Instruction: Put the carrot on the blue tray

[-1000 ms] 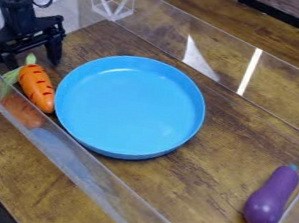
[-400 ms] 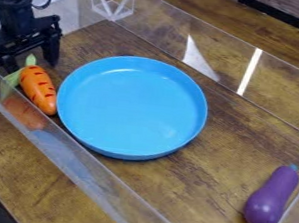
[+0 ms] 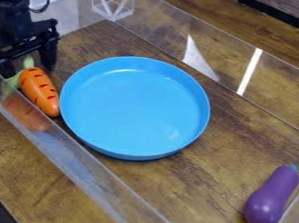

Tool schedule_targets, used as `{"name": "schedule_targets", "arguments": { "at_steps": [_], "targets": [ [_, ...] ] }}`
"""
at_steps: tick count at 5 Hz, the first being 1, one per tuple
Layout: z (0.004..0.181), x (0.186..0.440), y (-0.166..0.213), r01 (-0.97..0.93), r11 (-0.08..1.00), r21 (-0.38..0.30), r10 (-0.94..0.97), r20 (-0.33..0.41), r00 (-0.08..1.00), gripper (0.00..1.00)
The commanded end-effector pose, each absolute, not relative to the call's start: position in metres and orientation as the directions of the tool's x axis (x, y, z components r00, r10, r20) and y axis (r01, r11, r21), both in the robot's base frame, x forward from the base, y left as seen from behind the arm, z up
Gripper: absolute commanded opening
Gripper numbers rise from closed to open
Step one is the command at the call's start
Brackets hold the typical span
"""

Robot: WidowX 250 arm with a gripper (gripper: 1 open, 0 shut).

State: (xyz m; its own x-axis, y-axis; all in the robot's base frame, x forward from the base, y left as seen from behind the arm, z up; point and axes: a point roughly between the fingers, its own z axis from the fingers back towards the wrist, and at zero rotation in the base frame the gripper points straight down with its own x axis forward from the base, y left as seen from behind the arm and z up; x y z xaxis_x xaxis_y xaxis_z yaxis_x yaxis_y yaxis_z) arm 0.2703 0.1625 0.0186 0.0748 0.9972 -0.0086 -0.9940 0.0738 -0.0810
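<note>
Wooden table (image 3: 232, 122) carries everything, with a clear acrylic wall (image 3: 98, 184) running along the near edge and more clear panels at the back. Blue tray (image 3: 135, 110) sits flat near the middle, nothing in it. Black arm comes down at far left, end effector (image 3: 18, 62) pointing straight down, jaws spread wide and released, gripping nothing. It hangs right over the leafy end of the carrot (image 3: 39, 90); fingertips (image 3: 50, 53) look to be straddling the green top, can't tell if they actually touch it. Carrot lies on the table, just beside the tray's left rim, not on the tray, orange body angled toward the near wall, a faint reflection of it showing in the acrylic below. Purple eggplant (image 3: 272, 197) lies at lower right, well apart from tray and carrot.
</note>
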Motion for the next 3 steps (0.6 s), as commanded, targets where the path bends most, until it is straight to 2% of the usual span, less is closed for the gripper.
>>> {"name": "schedule_targets", "arguments": {
  "at_steps": [1,3],
  "targets": [
    [0.03,0.284,0.163,-0.994,0.031,-0.109,0.999,0.017,0.029,1.0],
    [0.031,0.294,0.175,-0.991,0.082,-0.103,0.997,0.016,0.081,1.0]
  ]
}}
